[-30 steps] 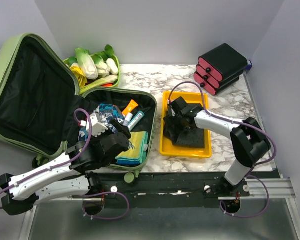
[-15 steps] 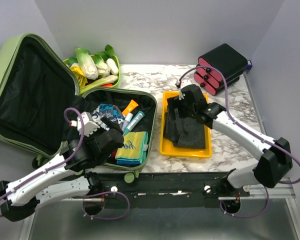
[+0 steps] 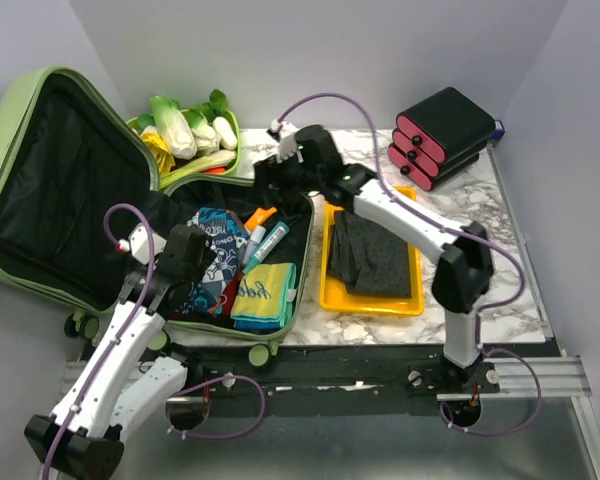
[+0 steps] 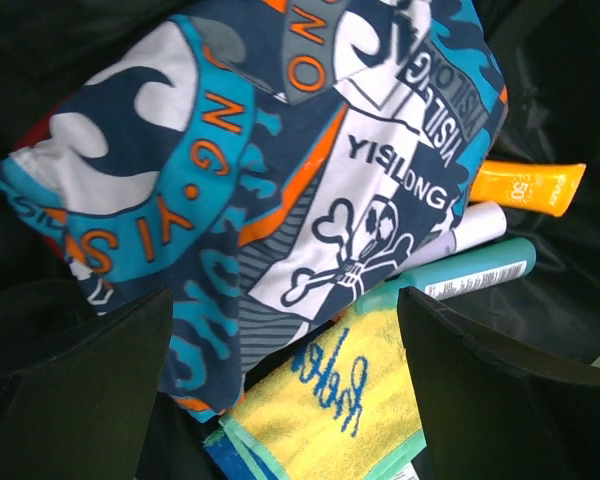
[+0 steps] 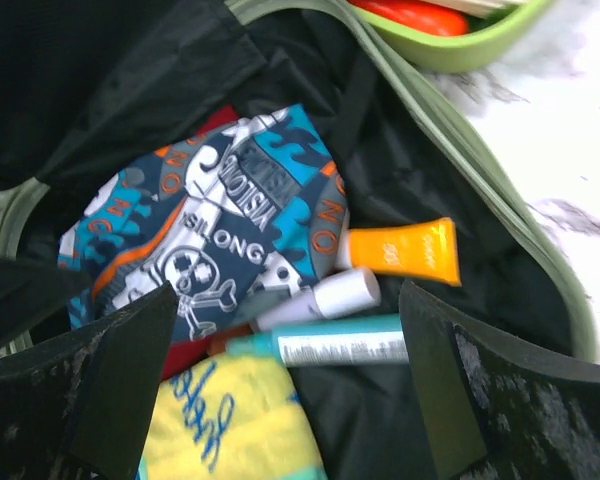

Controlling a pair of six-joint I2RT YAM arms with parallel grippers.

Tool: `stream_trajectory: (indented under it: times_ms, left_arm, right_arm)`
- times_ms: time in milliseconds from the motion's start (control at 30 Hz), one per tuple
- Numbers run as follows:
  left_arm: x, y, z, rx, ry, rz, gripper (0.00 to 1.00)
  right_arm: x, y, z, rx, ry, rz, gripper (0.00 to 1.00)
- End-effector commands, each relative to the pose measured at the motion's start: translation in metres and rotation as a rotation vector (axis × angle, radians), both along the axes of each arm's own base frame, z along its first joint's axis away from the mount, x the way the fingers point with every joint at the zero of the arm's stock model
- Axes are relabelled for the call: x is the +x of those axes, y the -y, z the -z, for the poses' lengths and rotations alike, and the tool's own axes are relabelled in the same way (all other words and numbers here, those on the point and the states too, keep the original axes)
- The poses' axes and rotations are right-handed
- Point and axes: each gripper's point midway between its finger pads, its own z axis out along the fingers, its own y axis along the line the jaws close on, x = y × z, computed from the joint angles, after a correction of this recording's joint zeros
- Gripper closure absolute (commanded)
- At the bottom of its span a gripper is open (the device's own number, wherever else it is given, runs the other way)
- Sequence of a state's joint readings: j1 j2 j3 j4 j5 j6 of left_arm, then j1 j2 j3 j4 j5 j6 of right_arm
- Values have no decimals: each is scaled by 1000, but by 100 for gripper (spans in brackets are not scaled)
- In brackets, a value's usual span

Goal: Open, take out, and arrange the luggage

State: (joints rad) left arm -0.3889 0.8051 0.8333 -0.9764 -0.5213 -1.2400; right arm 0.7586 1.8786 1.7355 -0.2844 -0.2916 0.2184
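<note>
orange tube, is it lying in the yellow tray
No, the orange tube lies inside the open luggage, while the yellow tray holds dark fabric.

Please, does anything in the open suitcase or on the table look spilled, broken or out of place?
Nothing looks spilled or broken. The patterned cloth in the luggage is bunched up rather than folded, and the dark cloths lie crooked and overlapping in the yellow tray.
</note>
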Motion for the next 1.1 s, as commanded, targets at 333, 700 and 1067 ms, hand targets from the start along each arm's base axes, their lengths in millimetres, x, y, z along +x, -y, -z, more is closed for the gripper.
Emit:
stream_trajectory:
  times_ms: [333, 700, 1067]
  left_arm:
    - [-22, -38, 51, -2, -97, -177, 7]
    - [-19, -36, 72, -2, -142, -167, 33]
    - [-5, -29, 64, -20, -94, -124, 99]
  right_arm:
    - [33, -98, 114, -78, -183, 36, 1]
    - [-14, -134, 167, -99, -327, -33, 8]
    - [-10, -142, 147, -61, -245, -30, 63]
